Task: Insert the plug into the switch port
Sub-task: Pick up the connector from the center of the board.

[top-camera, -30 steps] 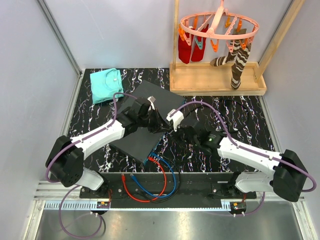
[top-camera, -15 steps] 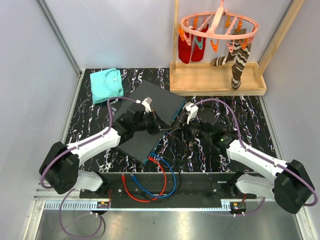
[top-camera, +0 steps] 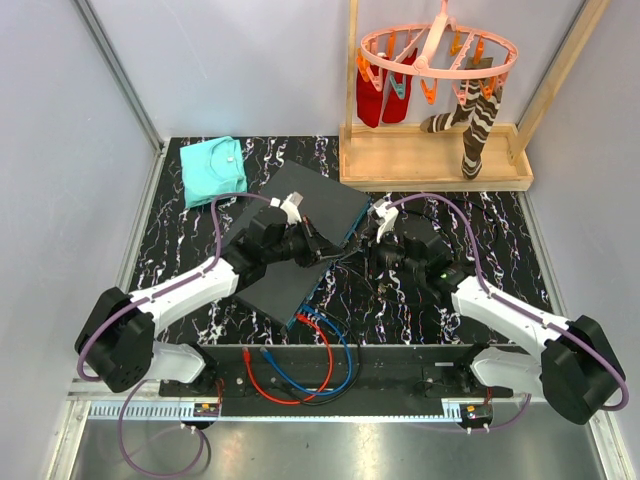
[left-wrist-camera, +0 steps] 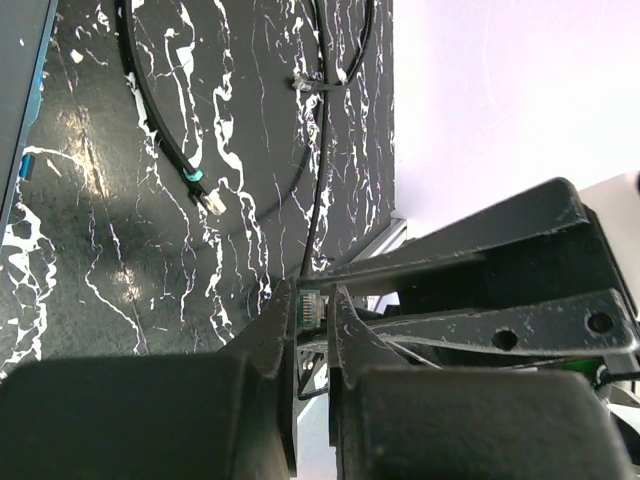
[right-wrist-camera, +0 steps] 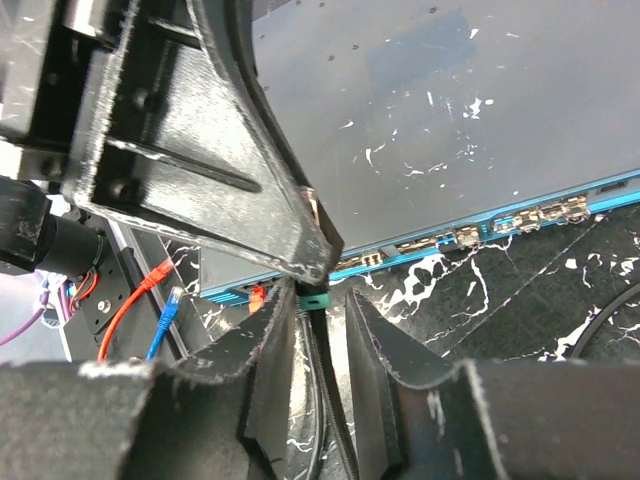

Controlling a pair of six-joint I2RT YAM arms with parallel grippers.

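The switch [top-camera: 318, 196] is a flat dark grey box lying at an angle mid-table, its teal-blue socket edge [right-wrist-camera: 520, 214] facing right. My left gripper [top-camera: 330, 252] hovers just off that edge, shut on the plug [left-wrist-camera: 310, 308], whose gold contacts show between its fingers. My right gripper [top-camera: 358, 254] meets it tip to tip. Its jaws stand slightly apart around the plug's black cable [right-wrist-camera: 318, 330], just below a green band. The left gripper's finger [right-wrist-camera: 250, 190] crosses right above them.
Red [top-camera: 290, 385] and blue [top-camera: 343, 350] cables loop near the arm bases, and a red plug [right-wrist-camera: 256, 293] sits at the switch's edge. A loose black cable with another plug [left-wrist-camera: 207, 197] lies right of the switch. The teal cloth [top-camera: 213, 170] is back left, the wooden sock rack [top-camera: 435, 165] back right.
The left gripper has barely moved, still by the switch's teal edge. The right gripper has swung up and right, and the two now meet at the plug.
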